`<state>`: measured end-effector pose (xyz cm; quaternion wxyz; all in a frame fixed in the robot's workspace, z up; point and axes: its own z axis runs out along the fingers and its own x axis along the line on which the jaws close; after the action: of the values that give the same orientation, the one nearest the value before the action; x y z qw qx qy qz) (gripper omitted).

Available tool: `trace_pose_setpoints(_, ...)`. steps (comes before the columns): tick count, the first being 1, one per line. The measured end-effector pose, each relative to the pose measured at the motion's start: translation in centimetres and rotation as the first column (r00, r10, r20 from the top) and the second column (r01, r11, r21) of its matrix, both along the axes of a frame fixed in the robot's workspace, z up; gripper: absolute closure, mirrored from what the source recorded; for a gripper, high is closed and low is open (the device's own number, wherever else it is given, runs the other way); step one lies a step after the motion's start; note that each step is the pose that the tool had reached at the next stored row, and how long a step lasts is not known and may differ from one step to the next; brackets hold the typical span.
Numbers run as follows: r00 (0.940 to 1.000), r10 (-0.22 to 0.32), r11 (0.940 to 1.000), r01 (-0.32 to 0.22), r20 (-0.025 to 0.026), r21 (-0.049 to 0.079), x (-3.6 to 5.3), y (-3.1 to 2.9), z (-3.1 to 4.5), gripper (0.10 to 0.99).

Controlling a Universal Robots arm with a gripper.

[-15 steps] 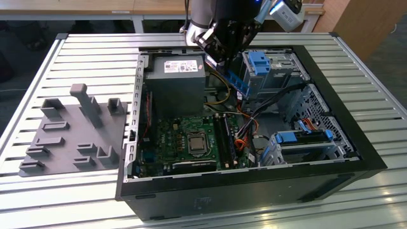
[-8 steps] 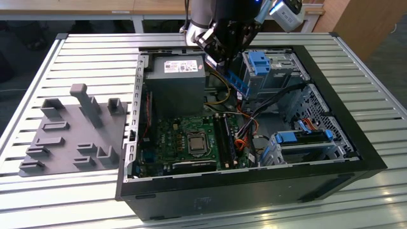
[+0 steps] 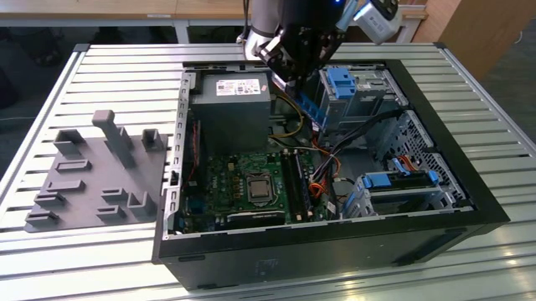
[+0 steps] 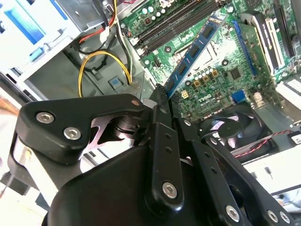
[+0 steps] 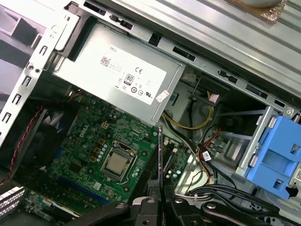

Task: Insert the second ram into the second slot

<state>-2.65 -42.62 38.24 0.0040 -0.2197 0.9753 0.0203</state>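
In the open computer case [image 3: 335, 241], the motherboard [image 3: 238, 172] carries the memory slots [image 3: 295, 185]; which of them is filled is unclear. The gripper [image 4: 162, 99] is clamped on one end of the second ram [image 4: 195, 49], which hangs above the board, clear of the slots. A clean insertion calls for the stick parallel to its slot, notch aligned, and pressed evenly.

Bright, even room light falls from above in the exterior view. The ribbed counter [image 3: 109, 69] shines pale, while the inside of the computer case [image 3: 335, 244] lies in dim shadow. The arm [image 3: 302, 31] reads dark, with a blown white highlight beside it. In the second wrist view the gripper [image 4: 162, 94] is fairly sharp close to the lens. The second ram [image 4: 193, 52] and motherboard [image 4: 225, 66] beyond are sharp too, and 1 corner is overexposed to white. In the first wrist view the power supply [image 5: 117, 70] carries a light glare, and the fan [image 5: 42, 136] sits in deep shadow.
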Motion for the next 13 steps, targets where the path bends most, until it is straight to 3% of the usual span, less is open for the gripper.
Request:
trace_pose_setpoints(4, 0.9981, -0.062, 0.9981, 0.062, 0.0000, 0.000, 0.00, 0.00, -0.02, 0.945)
trace_pose_setpoints(8, 0.9911, -0.133, 0.9911, 0.133, -0.0001, 0.000, 0.00, 0.00, -0.06, 0.945)
trace_pose_setpoints(13, 0.9834, -0.181, 0.9834, 0.181, -0.0001, 0.000, 0.00, -0.02, -0.11, 0.945)
